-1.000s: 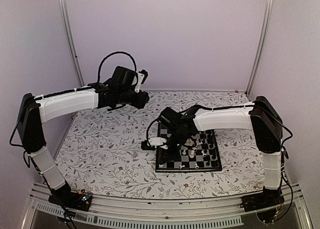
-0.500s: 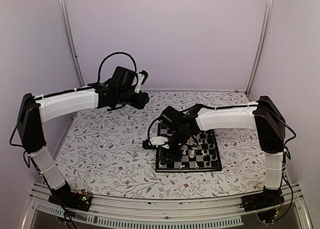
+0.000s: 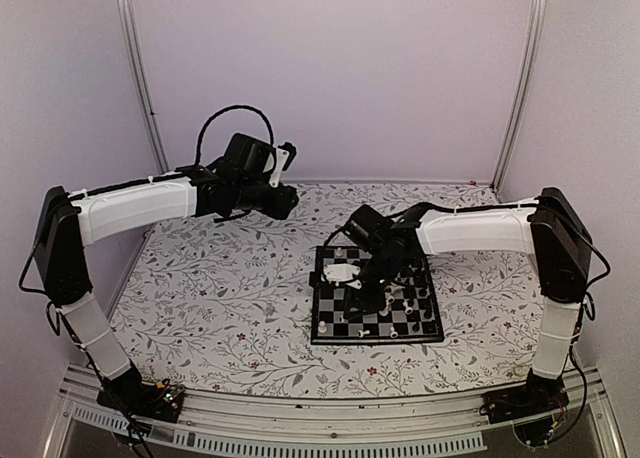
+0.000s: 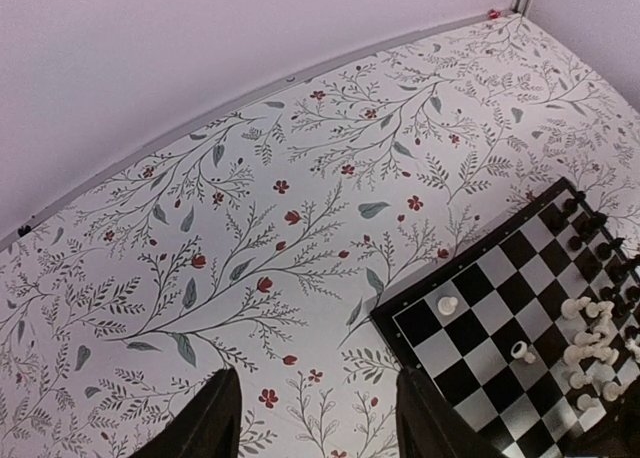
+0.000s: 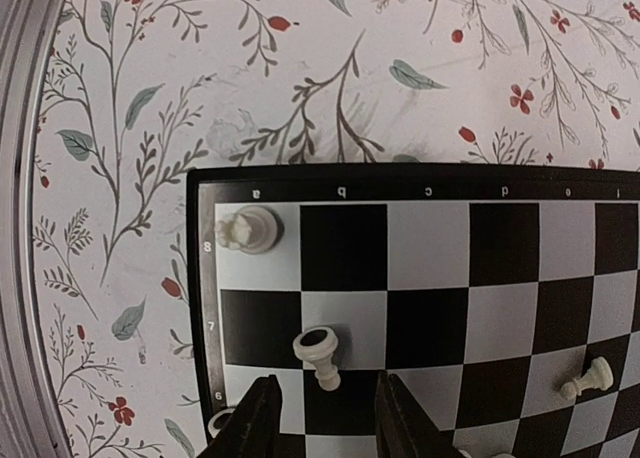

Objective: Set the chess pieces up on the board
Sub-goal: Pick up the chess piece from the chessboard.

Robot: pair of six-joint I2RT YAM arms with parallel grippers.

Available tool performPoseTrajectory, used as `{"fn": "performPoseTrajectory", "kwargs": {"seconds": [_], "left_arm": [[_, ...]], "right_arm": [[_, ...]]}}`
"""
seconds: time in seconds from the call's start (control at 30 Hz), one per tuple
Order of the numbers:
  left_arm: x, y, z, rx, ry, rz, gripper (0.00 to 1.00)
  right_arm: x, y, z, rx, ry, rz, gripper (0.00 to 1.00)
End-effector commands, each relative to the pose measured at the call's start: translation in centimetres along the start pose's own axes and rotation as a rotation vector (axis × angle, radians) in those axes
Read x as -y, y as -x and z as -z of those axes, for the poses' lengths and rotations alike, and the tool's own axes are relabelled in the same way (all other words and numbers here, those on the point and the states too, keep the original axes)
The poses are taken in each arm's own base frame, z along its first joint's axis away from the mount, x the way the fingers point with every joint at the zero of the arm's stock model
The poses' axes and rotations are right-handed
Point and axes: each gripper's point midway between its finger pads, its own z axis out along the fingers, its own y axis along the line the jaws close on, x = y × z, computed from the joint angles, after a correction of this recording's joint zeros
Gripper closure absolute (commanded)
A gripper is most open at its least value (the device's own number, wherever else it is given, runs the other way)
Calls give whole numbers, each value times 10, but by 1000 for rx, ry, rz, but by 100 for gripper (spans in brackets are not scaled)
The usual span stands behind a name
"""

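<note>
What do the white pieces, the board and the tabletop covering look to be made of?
White pieces: likely moulded plastic, smooth with a slight sheen. Board: flat, printed checks and letters, semi-gloss; plastic or coated card, cannot tell which. Table covering: matte printed floral sheet, perhaps paper or vinyl.
</note>
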Motion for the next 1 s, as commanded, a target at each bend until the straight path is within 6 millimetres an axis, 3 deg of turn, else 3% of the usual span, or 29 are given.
{"fn": "performPoseTrajectory", "kwargs": {"seconds": [0.0, 0.57, 0.97], "left_arm": [[0, 10, 5, 21, -13, -2, 46], [5, 8, 2, 12, -24, -12, 46], [9, 2, -2, -4, -32, -19, 46]], "right_arm": [[9, -14, -5, -21, -34, 7, 64], [9, -22, -25, -32, 0, 11, 64], [-1, -25, -29, -26, 56, 20, 77]]}}
